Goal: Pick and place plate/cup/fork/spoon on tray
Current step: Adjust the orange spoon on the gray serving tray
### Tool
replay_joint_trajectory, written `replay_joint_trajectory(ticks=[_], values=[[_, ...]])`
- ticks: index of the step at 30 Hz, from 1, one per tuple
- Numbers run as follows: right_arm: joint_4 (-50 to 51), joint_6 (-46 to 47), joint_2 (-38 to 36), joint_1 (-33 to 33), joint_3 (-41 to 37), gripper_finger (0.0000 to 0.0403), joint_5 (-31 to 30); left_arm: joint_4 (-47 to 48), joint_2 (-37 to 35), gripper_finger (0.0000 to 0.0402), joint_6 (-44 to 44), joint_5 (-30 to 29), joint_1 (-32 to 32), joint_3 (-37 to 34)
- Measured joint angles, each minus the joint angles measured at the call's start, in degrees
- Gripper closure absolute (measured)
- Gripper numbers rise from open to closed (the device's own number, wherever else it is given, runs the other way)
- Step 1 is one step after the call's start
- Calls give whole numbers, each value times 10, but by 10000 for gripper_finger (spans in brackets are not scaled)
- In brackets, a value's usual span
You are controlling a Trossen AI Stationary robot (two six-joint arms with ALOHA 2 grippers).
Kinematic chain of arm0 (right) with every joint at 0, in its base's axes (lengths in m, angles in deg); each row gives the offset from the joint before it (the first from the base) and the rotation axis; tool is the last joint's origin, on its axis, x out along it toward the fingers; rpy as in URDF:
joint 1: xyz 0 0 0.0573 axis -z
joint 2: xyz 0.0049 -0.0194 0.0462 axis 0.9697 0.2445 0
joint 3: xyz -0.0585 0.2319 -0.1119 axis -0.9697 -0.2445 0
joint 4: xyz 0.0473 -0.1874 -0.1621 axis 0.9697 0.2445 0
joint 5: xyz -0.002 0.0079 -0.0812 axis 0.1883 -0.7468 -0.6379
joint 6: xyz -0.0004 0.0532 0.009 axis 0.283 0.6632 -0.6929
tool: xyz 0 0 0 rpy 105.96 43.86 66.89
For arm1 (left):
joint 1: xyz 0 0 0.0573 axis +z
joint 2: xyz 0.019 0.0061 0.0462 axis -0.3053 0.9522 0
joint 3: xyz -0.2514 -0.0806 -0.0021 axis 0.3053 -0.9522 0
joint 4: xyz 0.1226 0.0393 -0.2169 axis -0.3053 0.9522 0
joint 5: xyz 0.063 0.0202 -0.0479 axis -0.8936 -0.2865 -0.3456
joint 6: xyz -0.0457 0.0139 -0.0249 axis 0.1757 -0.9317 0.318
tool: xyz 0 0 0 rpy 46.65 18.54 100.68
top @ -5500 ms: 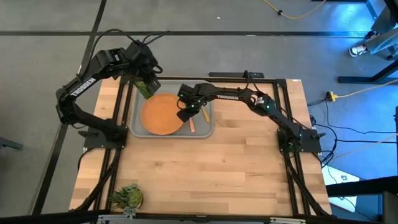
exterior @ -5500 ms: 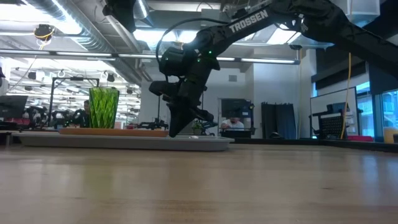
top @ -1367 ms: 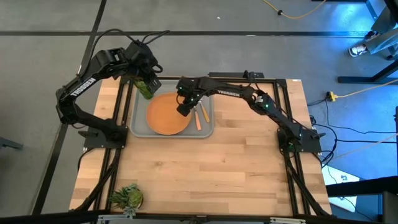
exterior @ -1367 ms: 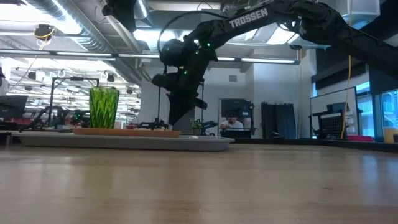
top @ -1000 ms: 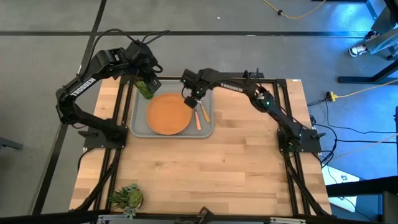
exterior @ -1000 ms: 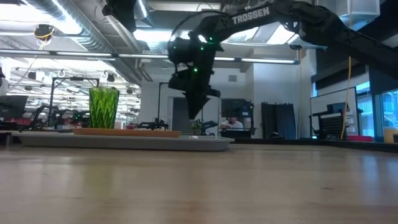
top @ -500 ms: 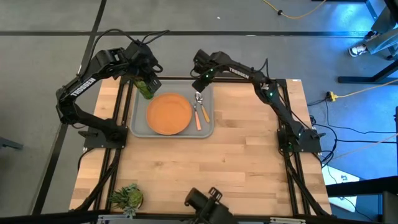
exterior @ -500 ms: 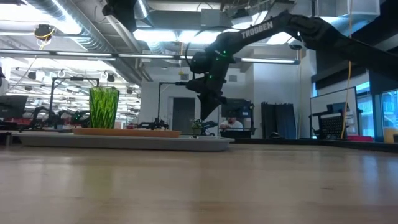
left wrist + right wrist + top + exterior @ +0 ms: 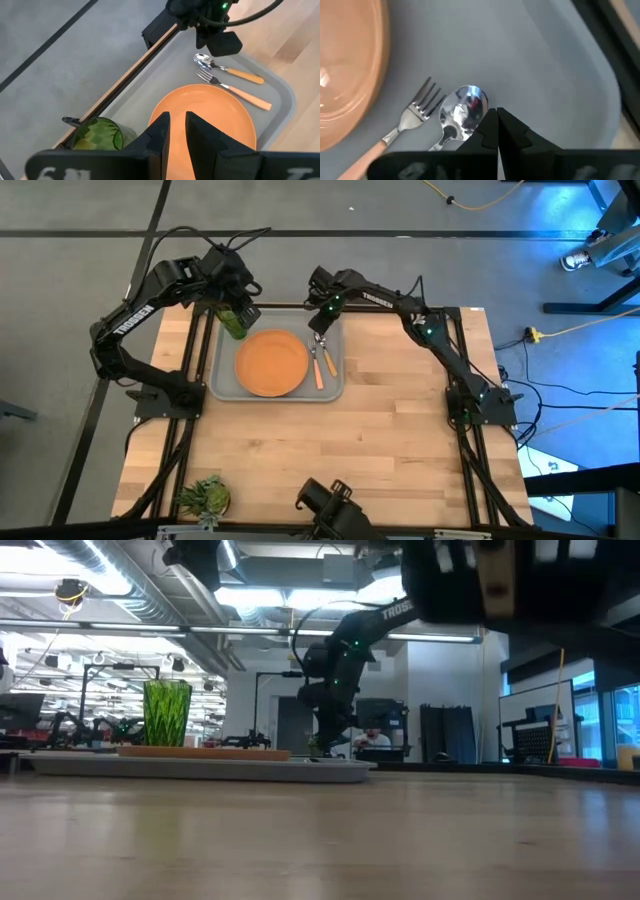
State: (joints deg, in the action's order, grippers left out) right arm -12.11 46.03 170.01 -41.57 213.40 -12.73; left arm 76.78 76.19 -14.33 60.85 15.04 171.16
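Observation:
The grey tray (image 9: pixel 225 383) lies at the table's far side. On it lie the orange plate (image 9: pixel 272 363), the fork (image 9: pixel 317 372) and the spoon (image 9: pixel 330 363), side by side right of the plate. The green cup (image 9: pixel 95 135) stands in the tray's far left corner. My left gripper (image 9: pixel 178 127) hovers by the cup, fingers a narrow gap apart, empty. My right gripper (image 9: pixel 497 122) is shut, low over the tray's far right part, its tips beside the spoon's bowl (image 9: pixel 462 107). My right gripper's shut fingertips (image 9: pixel 492 125) come from above, pointing down, right beside the rim of the spoon's bowl (image 9: pixel 479 102), which lies flat on the tray. I cannot tell whether they touch it.
A leafy green plant-like object (image 9: pixel 205 497) lies at the table's near left corner. A dark object (image 9: pixel 330 518) shows at the near edge, and a blurred dark shape (image 9: pixel 500 580) fills the low view's upper right. Bare wood lies between tray and near edge.
My right gripper has left the plate's right edge, gone up and toward the table's far edge, then come down over the tray's far right part by the spoon's bowl. A dark object has come into view at the table's near edge.

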Motion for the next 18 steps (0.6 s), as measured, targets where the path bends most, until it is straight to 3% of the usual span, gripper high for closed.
replay_joint_trajectory(ticks=[18], values=[[-4, -5, 17, -1, 0, 402, 7, -1, 0, 348, 15, 0, 0, 0]])
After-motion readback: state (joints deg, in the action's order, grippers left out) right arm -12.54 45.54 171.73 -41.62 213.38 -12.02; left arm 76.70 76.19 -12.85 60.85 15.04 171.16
